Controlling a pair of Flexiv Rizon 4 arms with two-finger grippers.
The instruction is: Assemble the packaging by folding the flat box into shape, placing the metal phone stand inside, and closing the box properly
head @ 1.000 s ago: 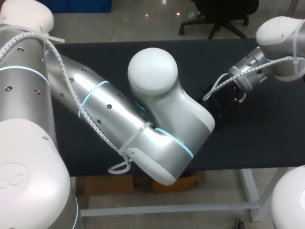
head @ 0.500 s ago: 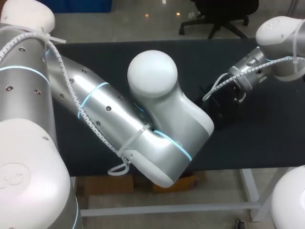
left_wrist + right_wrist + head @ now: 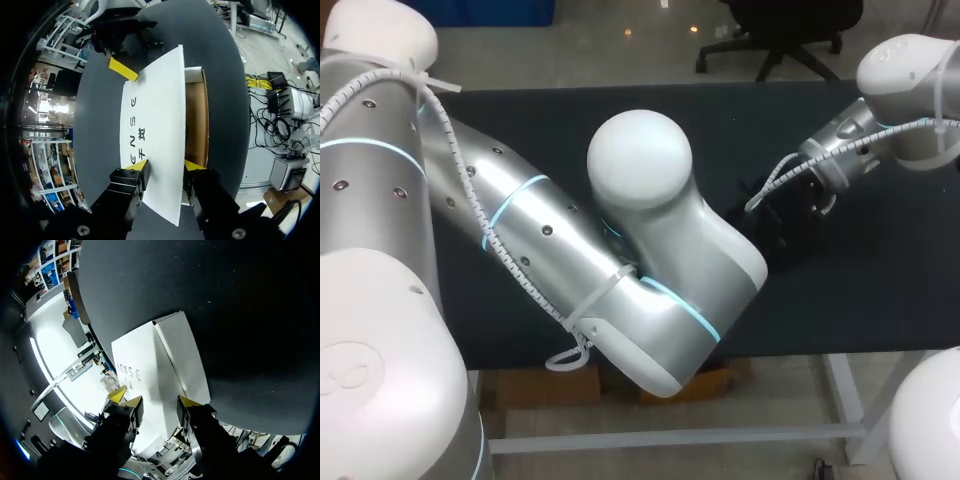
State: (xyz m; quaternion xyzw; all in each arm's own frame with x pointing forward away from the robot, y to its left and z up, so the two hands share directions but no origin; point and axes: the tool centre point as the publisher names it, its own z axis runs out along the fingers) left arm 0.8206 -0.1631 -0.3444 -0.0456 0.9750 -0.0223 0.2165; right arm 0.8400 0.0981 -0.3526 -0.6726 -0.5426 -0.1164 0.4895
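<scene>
Left arm [image 3: 570, 250]: enters from left side, big silver links slant across table toward centre, white rounded joint uppermost, forearm bent down and hiding its own wrist in head view. Left gripper [image 3: 165, 166]: fingers apart, yellow tips level with each other.

Right arm [image 3: 910, 75]: enters from upper right corner, silver wrist angled down toward table centre, cable looped beside it. Right gripper [image 3: 160, 401]: fingers apart, yellow tips level.

Grippers face each other; each wrist view shows one yellow tip of the other.

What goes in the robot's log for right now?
white box: open, brown inside | left gripper: at one end | right gripper: at opposite end
</scene>
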